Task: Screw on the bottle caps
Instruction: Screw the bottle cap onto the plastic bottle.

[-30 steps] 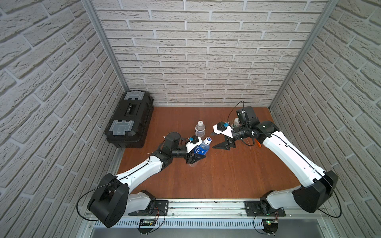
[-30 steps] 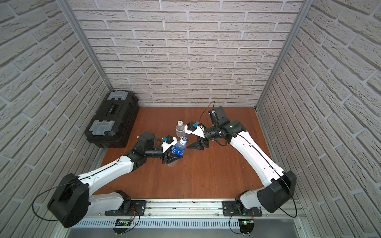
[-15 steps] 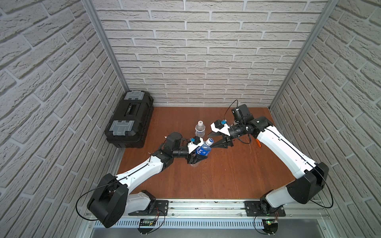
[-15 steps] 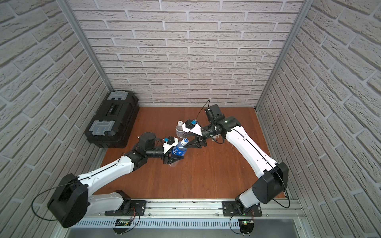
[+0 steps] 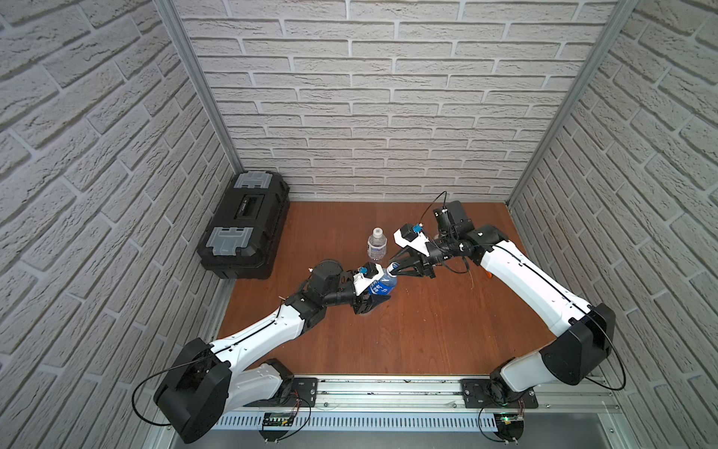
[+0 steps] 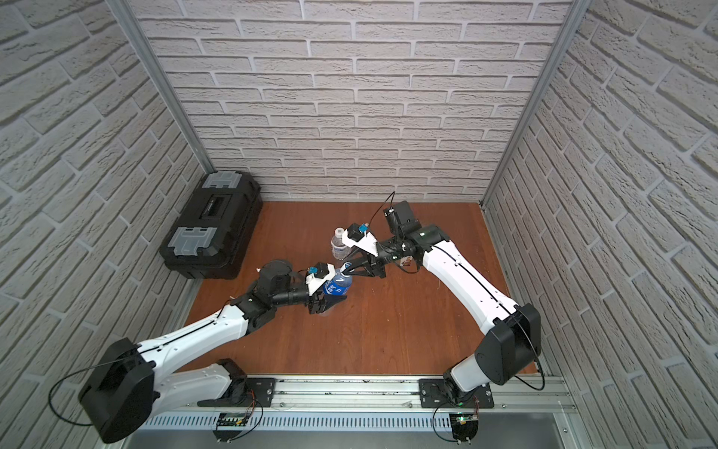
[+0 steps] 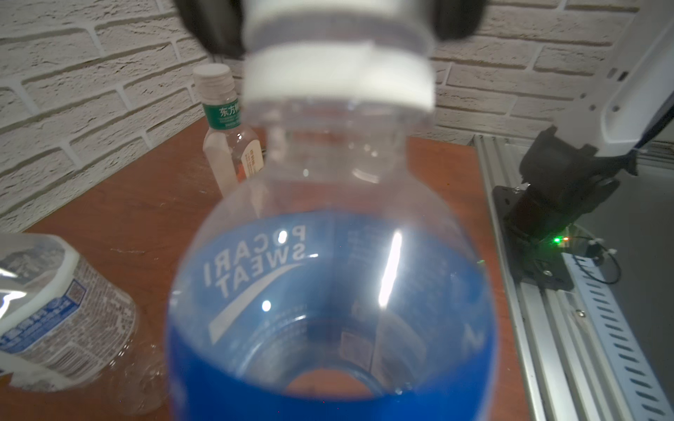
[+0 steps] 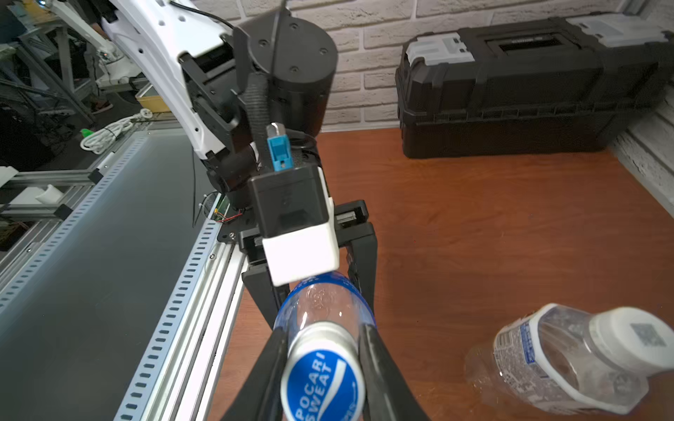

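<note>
My left gripper (image 5: 377,300) (image 8: 317,288) is shut on the blue-labelled bottle (image 5: 382,288) (image 7: 328,277), which leans toward the right arm above the table. A blue cap with a white mark (image 8: 322,381) (image 5: 393,266) sits on the bottle's neck. My right gripper (image 8: 322,375) (image 6: 347,269) is shut on that cap, a black finger (image 8: 271,368) pressed against each side. The white-labelled bottle (image 5: 377,247) (image 8: 569,361) stands just behind, with a wide white cap (image 8: 638,333) on it. A bottle with a green neck band (image 7: 228,145) and a small white cap (image 7: 215,77) stands further off.
A black toolbox (image 5: 244,225) (image 8: 510,91) fills the far left corner against the brick wall. An aluminium rail (image 5: 388,392) runs along the table's front edge, with both arm bases on it. Brick walls enclose the brown table (image 5: 408,342) on three sides.
My right gripper has moved left from open air onto the blue cap, and its jaws have narrowed around it. The left arm and its bottle have stayed in place.
</note>
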